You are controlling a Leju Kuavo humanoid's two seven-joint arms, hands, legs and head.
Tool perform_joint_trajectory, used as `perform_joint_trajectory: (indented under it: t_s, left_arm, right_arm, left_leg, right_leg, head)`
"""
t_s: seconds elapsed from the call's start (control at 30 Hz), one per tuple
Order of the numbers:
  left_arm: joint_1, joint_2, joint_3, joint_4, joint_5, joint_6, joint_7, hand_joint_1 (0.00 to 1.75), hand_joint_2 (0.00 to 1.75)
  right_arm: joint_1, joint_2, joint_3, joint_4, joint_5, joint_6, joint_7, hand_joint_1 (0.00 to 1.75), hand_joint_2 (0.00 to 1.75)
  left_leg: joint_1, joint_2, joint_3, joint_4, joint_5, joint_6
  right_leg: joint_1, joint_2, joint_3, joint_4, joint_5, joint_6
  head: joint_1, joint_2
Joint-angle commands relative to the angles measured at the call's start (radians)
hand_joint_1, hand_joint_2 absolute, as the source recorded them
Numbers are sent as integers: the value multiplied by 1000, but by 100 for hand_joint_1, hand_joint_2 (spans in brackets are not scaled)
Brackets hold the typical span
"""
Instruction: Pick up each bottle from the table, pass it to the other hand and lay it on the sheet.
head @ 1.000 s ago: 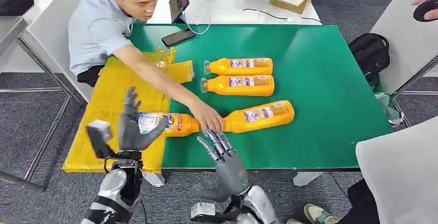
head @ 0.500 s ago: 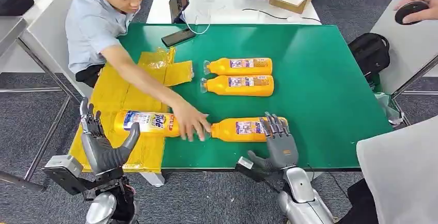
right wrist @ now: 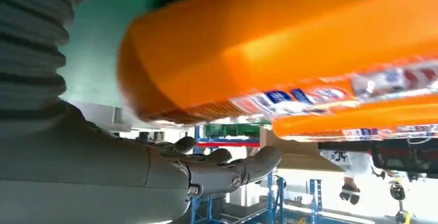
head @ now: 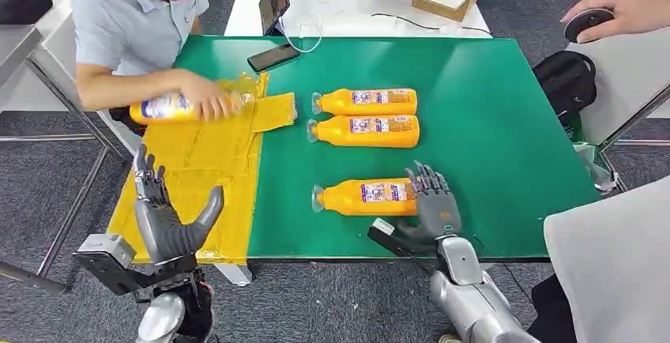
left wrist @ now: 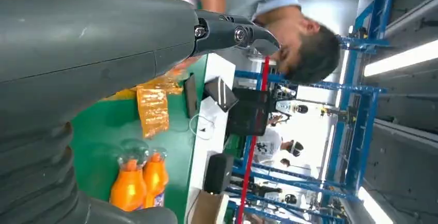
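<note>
**Right hand at the near bottle, left one just hanging out**

So the green bench is the biggest thing here, and the yellow sheet covers its left end, running out to the near-left corner.

Three orange bottles lie flat on the green, all with long axes running left-right and caps pointing left toward the sheet. The far bottle and the middle bottle lie just beside each other, parallel. The near bottle is well apart from those two, closer to my edge of the bench.

A person at the far-left corner holds a fourth bottle over the far end of the sheet, also roughly sideways, with the white-labelled end out to the left past the bench edge.

My right hand is up at the base end of the near bottle, fingers spread and pointing away from me. It's at the bottle's end but not wrapped around it; I can't tell if it's actually touching. The wrist view has the orange body looming right over my fingers.

My left hand is raised over the near-left corner of the sheet, fingers apart, holding nothing.

A dark phone lies on the far edge of the bench.
</note>
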Motion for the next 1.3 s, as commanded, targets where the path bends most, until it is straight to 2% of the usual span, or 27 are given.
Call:
perform_joint_trajectory:
  t_s: [0.03,0.17,0.3,0.37,0.4,0.43,0.47,0.5,0.57,0.6,0.67,0.73,0.83,1.0,1.1,1.13,1.23,1.27,1.3]
  left_arm:
    - [-61,20,-54,77,10,-10,10,0,175]
    - [-66,21,-59,84,11,-9,11,0,175]
    - [-57,18,-55,77,185,-127,126,0,175]
    - [-58,12,-56,74,172,-105,112,0,175]
    - [-63,19,-65,74,179,-118,123,0,175]
    - [-65,24,-68,76,184,-128,127,0,175]
    - [-69,26,-71,82,181,-128,126,0,175]
    - [-79,28,-79,99,182,-138,136,0,175]
    - [-88,26,-83,120,181,-140,139,0,175]
    - [-96,32,-94,135,167,-141,138,0,175]
    - [-100,29,-93,145,167,-140,138,0,175]
    - [-100,29,-93,145,167,-140,138,0,175]
    - [-105,31,-97,155,155,-138,138,0,175]
    - [-111,37,-110,172,139,-147,142,0,175]
    - [-106,42,-114,171,134,-149,142,0,175]
    - [-99,43,-113,175,132,-148,145,0,175]
    - [-78,35,-106,210,122,-127,170,0,175]
    - [-69,29,-106,230,123,-125,173,0,175]
    - [-66,25,-106,247,121,-117,187,0,175]
  right_arm:
    - [-121,1,86,173,49,4,34,0,175]
    - [-131,12,90,182,43,17,31,0,175]
    - [-124,17,93,207,4,47,29,0,175]
    - [-129,25,94,238,-10,116,41,0,175]
    - [-140,23,110,259,-5,195,57,0,175]
    - [-145,22,113,264,-11,233,59,40,175]
    - [-156,18,122,280,-15,304,79,140,175]
    - [-170,7,145,298,-5,412,114,150,175]
    - [-172,-2,146,301,-13,457,126,169,175]
    - [-181,-6,151,317,-16,517,151,169,175]
    - [-179,-10,152,313,-17,520,153,169,175]
    - [-179,-10,152,313,-17,520,153,173,175]
    - [-181,-14,156,319,-17,563,182,175,175]
    - [-162,-19,143,309,-40,536,165,175,175]
    - [-140,-1,68,284,-150,473,30,175,175]
    - [-119,24,-27,260,-285,453,-106,175,175]
    - [-78,69,-76,195,-404,375,-256,175,175]
    - [-64,84,-85,175,-432,366,-272,173,175]
    - [-50,95,-104,145,-470,354,-302,173,175]
  left_leg:
    - [2,2,1,1,-1,-2]
    - [1,1,1,0,0,-1]
    - [1,2,2,-1,-1,-2]
    - [1,0,2,-1,0,-1]
    - [1,0,2,0,0,-1]
    - [1,0,2,0,-1,-2]
    - [1,1,2,0,0,-1]
    - [1,1,2,0,-1,-2]
    - [2,0,3,0,0,-2]
    - [1,1,5,-1,0,-1]
    - [2,0,9,-2,1,-2]
    - [1,0,12,-1,-1,0]
    - [3,-4,11,-2,2,0]
    - [1,-2,18,-2,-1,1]
    - [2,-4,16,-3,1,0]
    - [2,-3,17,-2,0,0]
    - [2,-1,18,-3,0,0]
    - [2,-1,17,-4,0,0]
    - [2,2,18,-3,-1,0]
  right_leg:
    - [2,0,2,0,0,-4]
    - [1,0,1,0,0,-2]
    - [2,1,3,-1,0,-3]
    - [1,-1,3,-1,0,-2]
    - [1,0,2,-1,0,-2]
    - [2,-1,3,-1,0,-2]
    - [1,0,2,0,0,-2]
    - [2,-1,2,0,0,-3]
    - [2,-1,3,-1,0,-2]
    - [1,-2,4,-1,0,-2]
    - [2,-3,7,-3,1,-2]
    - [1,-2,0,-3,-2,-2]
    - [3,-6,2,-5,0,-3]
    - [2,-4,8,-4,-1,-1]
    - [2,-6,8,-6,0,-2]
    - [2,-5,8,-5,-1,-2]
    - [2,-3,9,-6,-1,-2]
    - [3,-3,8,-7,0,-3]
    - [2,0,15,-6,0,-2]
  head:
    - [0,0]
    - [0,0]
    - [0,0]
    - [0,0]
    - [0,0]
    - [0,0]
    - [0,0]
    - [0,0]
    - [0,0]
    - [0,0]
    - [0,0]
    - [0,0]
    - [0,0]
    - [0,0]
    - [0,0]
    - [0,0]
    - [0,0]
    - [0,0]
    - [1,0]
